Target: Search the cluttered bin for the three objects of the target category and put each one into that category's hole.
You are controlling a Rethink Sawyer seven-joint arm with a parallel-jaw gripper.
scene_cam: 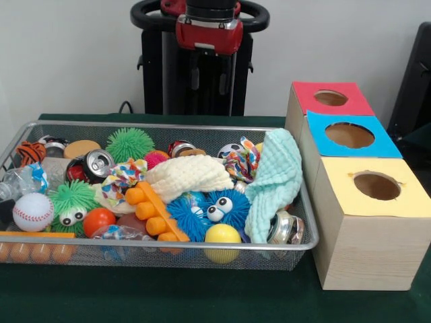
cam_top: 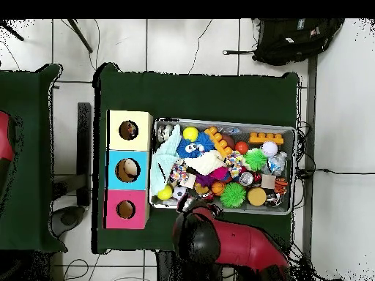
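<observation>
Wire bin at lower left is packed full and the yellow and blue boxes' holes at right have things inside, so some may be sorted already; can't tell the arm's jaws, tucked at top.

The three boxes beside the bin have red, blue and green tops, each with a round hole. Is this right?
Not quite. In the front view the third box has a yellow top, not green. The red box and the blue box each show a round hole, beside the bin.
</observation>
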